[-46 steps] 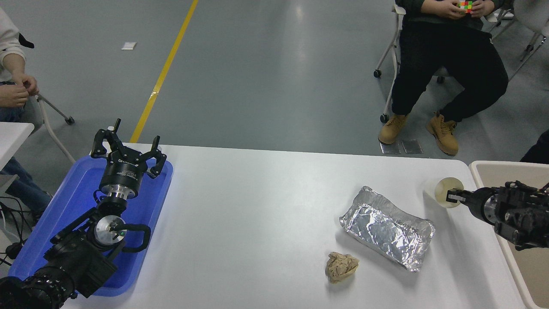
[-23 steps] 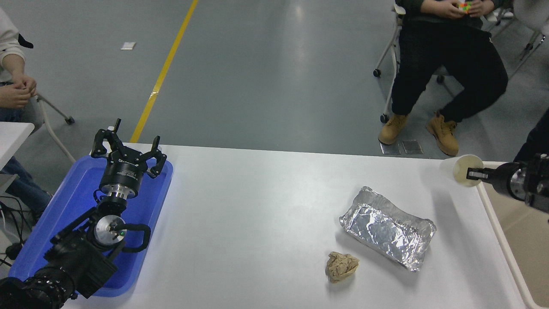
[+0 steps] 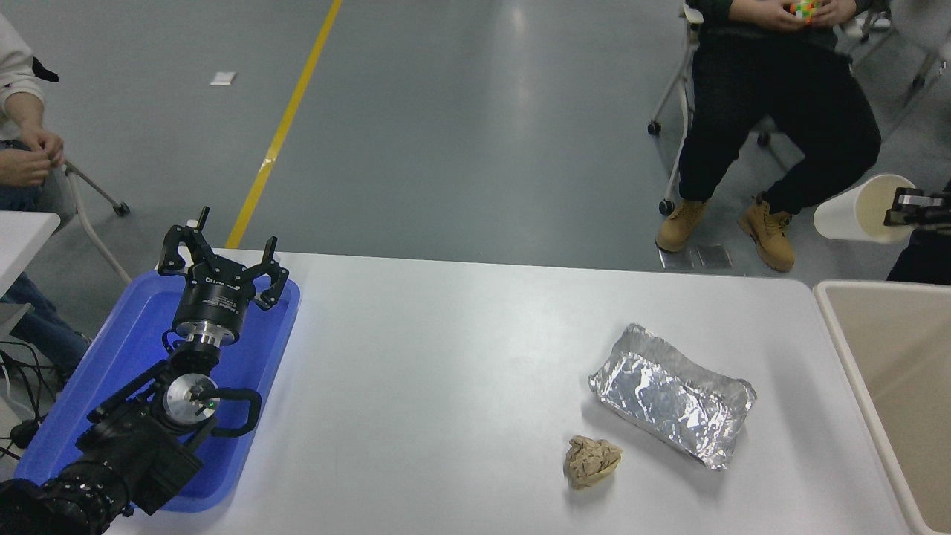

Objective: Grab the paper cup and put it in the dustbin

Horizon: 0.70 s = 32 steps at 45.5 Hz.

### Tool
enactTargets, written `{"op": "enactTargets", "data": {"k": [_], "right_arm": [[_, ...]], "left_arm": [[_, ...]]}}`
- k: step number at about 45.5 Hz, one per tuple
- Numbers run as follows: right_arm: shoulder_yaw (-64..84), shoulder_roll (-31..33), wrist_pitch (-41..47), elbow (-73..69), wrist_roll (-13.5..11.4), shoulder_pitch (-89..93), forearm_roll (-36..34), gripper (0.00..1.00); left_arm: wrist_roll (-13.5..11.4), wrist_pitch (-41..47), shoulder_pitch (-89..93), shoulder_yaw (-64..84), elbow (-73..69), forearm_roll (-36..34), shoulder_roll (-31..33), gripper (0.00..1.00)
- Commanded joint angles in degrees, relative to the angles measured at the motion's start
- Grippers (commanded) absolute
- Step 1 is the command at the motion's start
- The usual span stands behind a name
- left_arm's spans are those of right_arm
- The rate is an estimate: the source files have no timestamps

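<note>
The white paper cup [image 3: 854, 212] hangs on its side high in the air near the right edge, its cream mouth facing right. My right gripper [image 3: 895, 210] comes in from the right edge and is shut on the cup's rim, one finger inside the mouth. The beige dustbin [image 3: 847, 338] stands off the table's right end, below and slightly right of the cup. Parked at the lower left, my left gripper [image 3: 223, 256] is open above the blue tray.
A crinkled foil tray [image 3: 672, 394] and a crumpled brown paper ball [image 3: 591, 461] lie on the white table [image 3: 446, 357]. A blue tray [image 3: 252, 349] sits at the left end. One seated person is at the top right, another at the left edge.
The right gripper has lifted the cup off the table, up and to the right, until it hangs high beside the dustbin's far corner. The left arm has not moved.
</note>
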State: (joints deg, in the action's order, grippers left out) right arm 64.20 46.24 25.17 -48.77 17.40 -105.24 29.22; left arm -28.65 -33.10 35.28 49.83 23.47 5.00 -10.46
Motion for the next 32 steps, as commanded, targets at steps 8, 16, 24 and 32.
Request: {"op": "enactTargets", "data": {"k": [8, 16, 24, 32], "right_arm": [[0.31, 2.98, 7.62, -0.45, -0.26, -8.58, 2.60, 0.00], [0.22, 2.98, 6.39, 1.30, -0.70, -7.09, 2.16, 0.00], [-0.74, 2.63, 0.06, 11.22, -1.66, 4.58, 0.14, 0.00], [-0.83, 1.58, -1.96, 28.80, -3.95, 21.98, -10.74, 0.00]], "left_arm": [[0.00, -0.04, 0.05, 0.00, 0.00, 0.01, 0.00, 1.00], [0.00, -0.04, -0.04, 0.00, 0.00, 0.01, 0.00, 1.00], [0.00, -0.04, -0.04, 0.00, 0.00, 0.01, 0.00, 1.00], [0.00, 0.05, 0.05, 0.00, 0.00, 0.01, 0.00, 1.00]]}}
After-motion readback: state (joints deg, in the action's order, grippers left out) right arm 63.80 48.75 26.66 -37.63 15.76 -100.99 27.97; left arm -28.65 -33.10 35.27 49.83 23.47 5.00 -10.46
